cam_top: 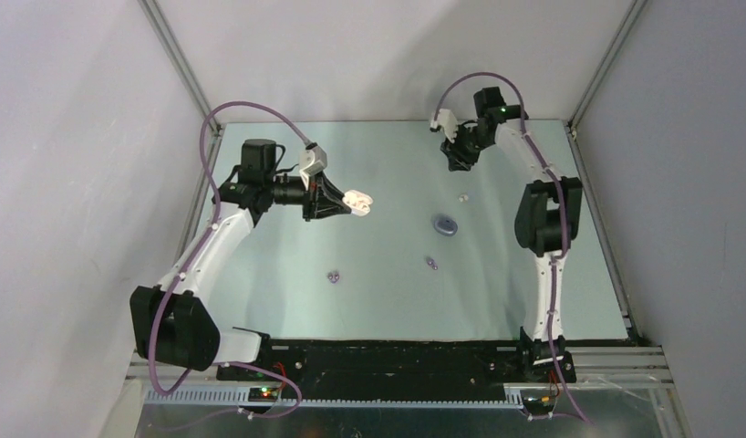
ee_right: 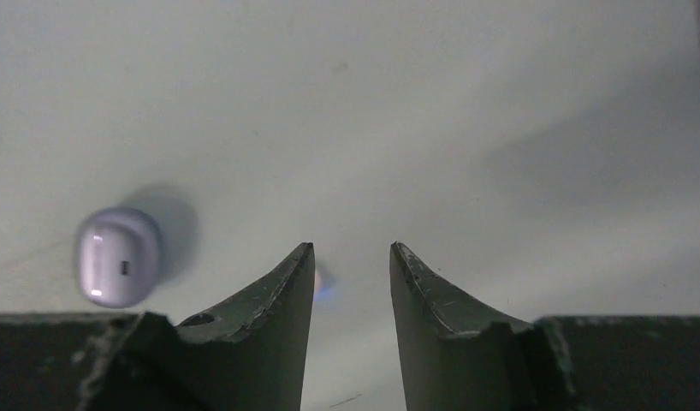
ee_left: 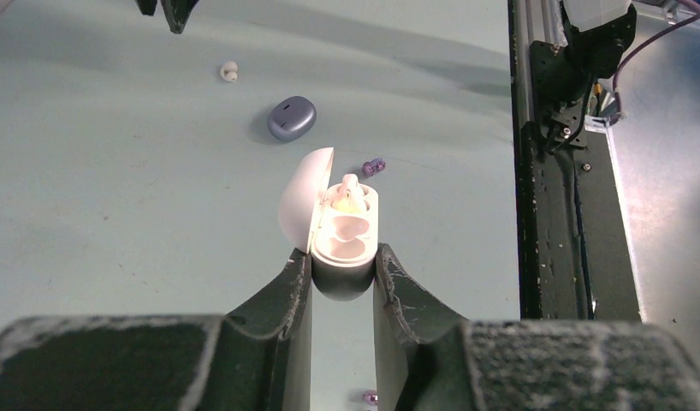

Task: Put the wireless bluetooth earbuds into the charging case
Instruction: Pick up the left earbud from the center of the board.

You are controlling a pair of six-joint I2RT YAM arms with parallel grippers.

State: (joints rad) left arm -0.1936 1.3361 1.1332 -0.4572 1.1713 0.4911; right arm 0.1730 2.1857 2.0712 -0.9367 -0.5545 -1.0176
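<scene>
The left gripper (ee_left: 344,255) clamps the open white charging case (ee_left: 342,235), one white bud (ee_left: 348,193) seated in the socket farther from its jaws. The loose white earbud (ee_left: 229,72) lies just under the right gripper (ee_right: 352,248), whose jaws stand half-parted and empty (clearly the nearer arm).

Nothing readable in any view: no text, label, brand or number. White case (ee_left: 345,235), lid open: plain inside and out. Purple case (ee_left: 291,118), closed: plain shell; the right wrist view shows one small dark mark on it, too small to read. Table (cam_top: 388,292): no markings.
</scene>
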